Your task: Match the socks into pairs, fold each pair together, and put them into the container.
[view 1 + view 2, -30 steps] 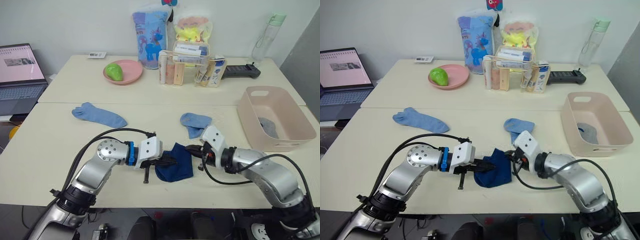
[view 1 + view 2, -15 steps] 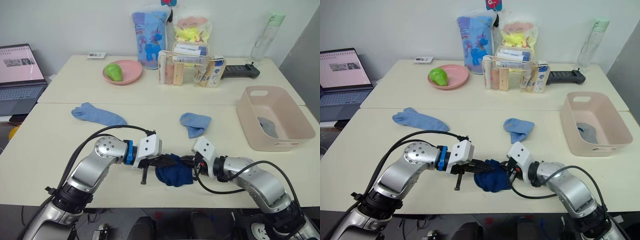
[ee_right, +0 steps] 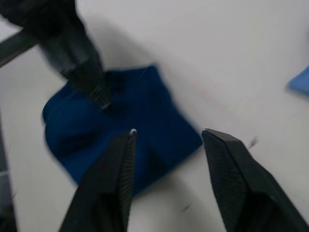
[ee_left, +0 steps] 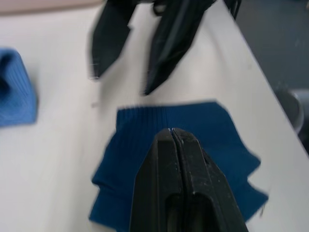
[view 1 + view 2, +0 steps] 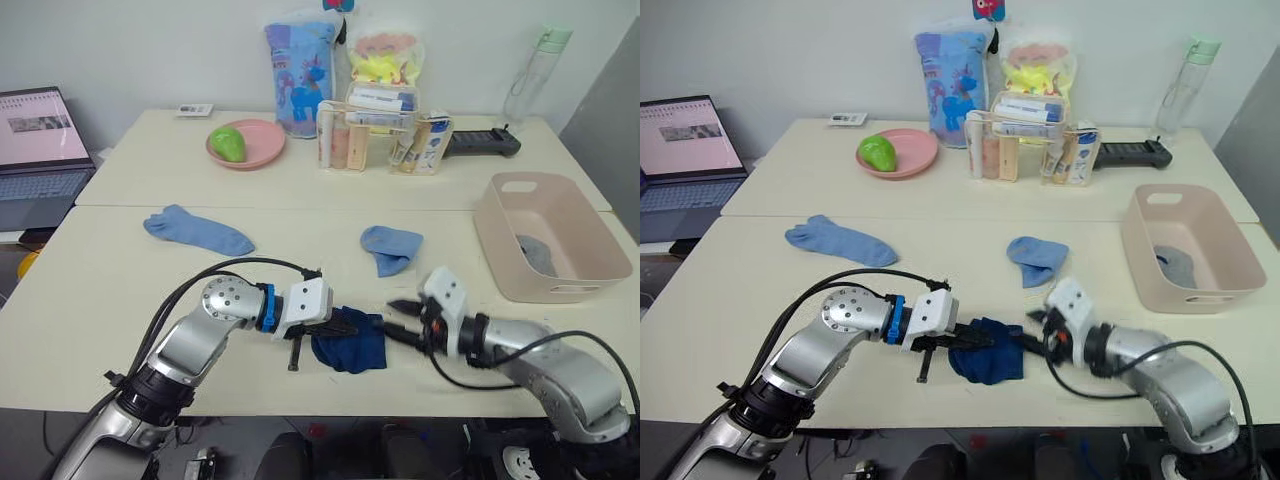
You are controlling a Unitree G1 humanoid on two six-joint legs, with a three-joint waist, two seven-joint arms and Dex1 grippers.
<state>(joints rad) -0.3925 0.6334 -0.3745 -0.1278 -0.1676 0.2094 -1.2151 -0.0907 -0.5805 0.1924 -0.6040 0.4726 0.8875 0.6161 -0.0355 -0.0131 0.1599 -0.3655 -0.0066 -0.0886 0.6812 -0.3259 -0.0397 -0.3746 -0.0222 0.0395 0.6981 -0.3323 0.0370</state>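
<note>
Left gripper (image 5: 345, 326) on navy socks (image 5: 352, 343)

Both arms are silver-grey metal with rounded joint housings and looping black cables. Behind the left end effector (image 5: 352, 326) sits a white block, then a blue ring. The right end effector (image 5: 398, 320) has tapering matte black fingers (image 3: 113, 181) and its own white housing.

Two light blue socks (image 5: 196, 229), one folded navy bundle (image 5: 348, 341), one container (image 5: 552, 238), one plate (image 5: 248, 143).
</note>
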